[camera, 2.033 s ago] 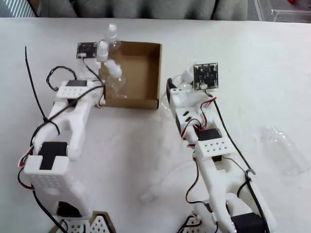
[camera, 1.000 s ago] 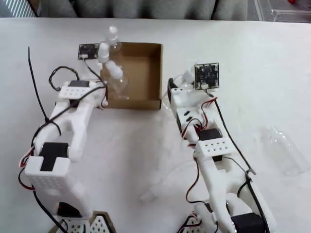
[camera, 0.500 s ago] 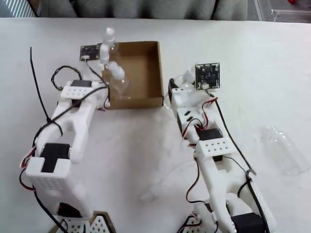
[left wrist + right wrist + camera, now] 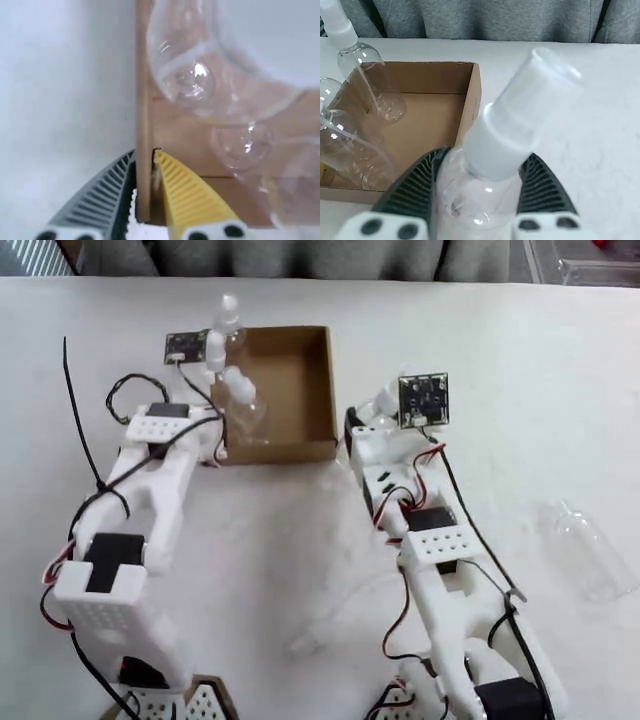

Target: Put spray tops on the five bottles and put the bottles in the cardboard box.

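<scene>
The brown cardboard box (image 4: pixel 290 375) lies open at the table's far middle. Three clear bottles with white spray tops lean in its left side, one (image 4: pixel 226 320) at the far corner, two (image 4: pixel 238 390) nearer. My left gripper (image 4: pixel 218 440) is shut on the box's left wall (image 4: pixel 143 100), grey finger outside, yellow finger (image 4: pixel 185 195) inside; the bottles' round bases (image 4: pixel 185 85) show beyond. Just right of the box, my right gripper (image 4: pixel 487 160) is shut on a clear bottle (image 4: pixel 470 195) with a white spray top (image 4: pixel 520 120), seen from above as bottle (image 4: pixel 380 400).
A bare clear bottle (image 4: pixel 585 550) lies on its side at the table's right edge. A small clear part with a thin tube (image 4: pixel 305 643) lies near the front between the arms. In the right wrist view, the box (image 4: pixel 425 115) holds all three bottles (image 4: pixel 362 57).
The box has turned and shifted slightly right with my left gripper on its wall, and the bottles inside moved along. The right arm with its bottle has barely moved.
</scene>
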